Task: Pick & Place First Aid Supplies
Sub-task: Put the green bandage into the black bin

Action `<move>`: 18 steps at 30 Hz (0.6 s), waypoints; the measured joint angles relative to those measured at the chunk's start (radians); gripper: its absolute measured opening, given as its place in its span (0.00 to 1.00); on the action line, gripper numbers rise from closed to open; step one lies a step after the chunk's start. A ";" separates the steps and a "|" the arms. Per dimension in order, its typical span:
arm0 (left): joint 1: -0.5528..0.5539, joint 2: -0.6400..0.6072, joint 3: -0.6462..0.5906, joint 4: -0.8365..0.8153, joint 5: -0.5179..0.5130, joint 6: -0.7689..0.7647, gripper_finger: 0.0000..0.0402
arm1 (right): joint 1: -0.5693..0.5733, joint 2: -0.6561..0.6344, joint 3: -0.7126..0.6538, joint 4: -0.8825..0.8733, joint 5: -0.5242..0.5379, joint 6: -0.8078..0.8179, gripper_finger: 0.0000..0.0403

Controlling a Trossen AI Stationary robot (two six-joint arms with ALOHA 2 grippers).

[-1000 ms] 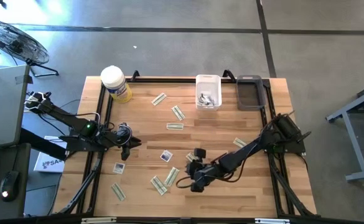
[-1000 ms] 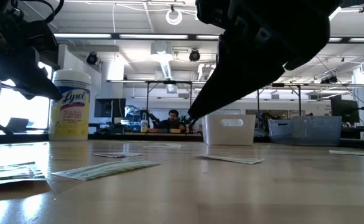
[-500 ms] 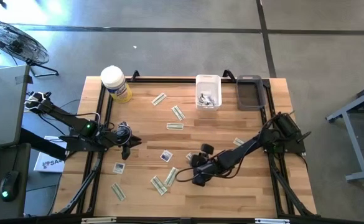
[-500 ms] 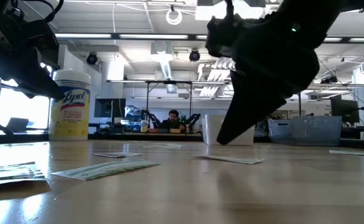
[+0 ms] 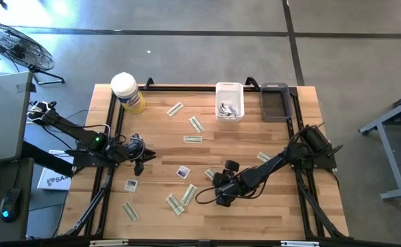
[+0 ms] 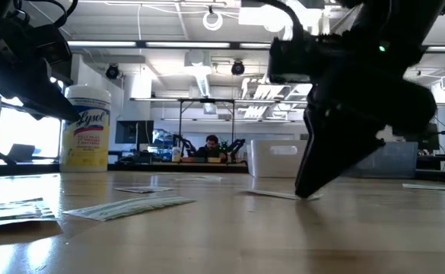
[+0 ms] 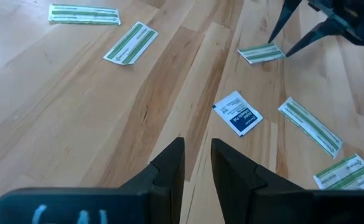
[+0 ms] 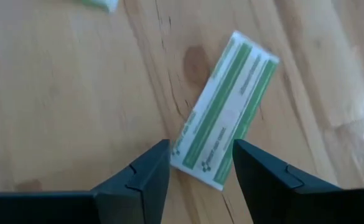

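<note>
First aid packets lie flat and scattered on the wooden table (image 5: 255, 130): green-and-white strips (image 5: 192, 139) and white squares with blue marks (image 5: 183, 171). My right gripper (image 5: 216, 180) is open and points steeply down near the table's middle front. Its fingers stand on either side of one end of a green-and-white strip (image 8: 228, 134), also seen as the strip (image 7: 261, 53) in the left wrist view. My left gripper (image 7: 197, 162) hovers near the table's left edge, its fingers a narrow gap apart with nothing between them. My right gripper's fingertips (image 8: 160, 152) stand at the strip's near end (image 8: 200, 168), slanting down from the table's right. The strip lies flat on the wood. Whether the fingers touch it I cannot tell.
A white bin (image 5: 229, 101) holding some packets and a dark tray (image 5: 275, 103) stand at the far edge. The yellow tub with a white lid (image 5: 127, 92) is at the far left corner. More packets (image 5: 175, 204) lie near the front left.
My right gripper has sunk toward the table and shifted a little toward the table's right edge. It has tipped more steeply downward, and its fingertips now reach the tabletop at the strip. The packets lie where they were.
</note>
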 joint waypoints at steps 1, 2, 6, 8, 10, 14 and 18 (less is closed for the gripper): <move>0.000 0.000 0.000 0.000 -0.001 0.000 0.19 | -0.001 0.007 0.000 -0.002 0.003 0.006 0.42; 0.000 0.000 0.000 0.000 -0.002 0.000 0.19 | -0.001 0.011 0.002 -0.004 0.003 0.009 0.42; 0.000 0.000 0.000 0.000 -0.002 0.000 0.19 | -0.002 0.024 0.003 -0.007 0.008 0.020 0.42; 0.000 0.000 0.000 0.000 -0.002 0.000 0.19 | -0.002 0.025 0.003 -0.008 0.008 0.029 0.42; 0.000 0.000 0.000 -0.001 -0.002 0.000 0.19 | -0.002 0.025 0.003 -0.011 0.008 0.029 0.41; 0.000 0.000 0.000 0.000 -0.002 0.000 0.19 | -0.012 0.026 0.003 -0.022 -0.016 0.063 0.36; 0.000 0.000 0.000 0.000 -0.002 0.000 0.19 | -0.034 0.026 0.003 -0.029 -0.063 0.108 0.29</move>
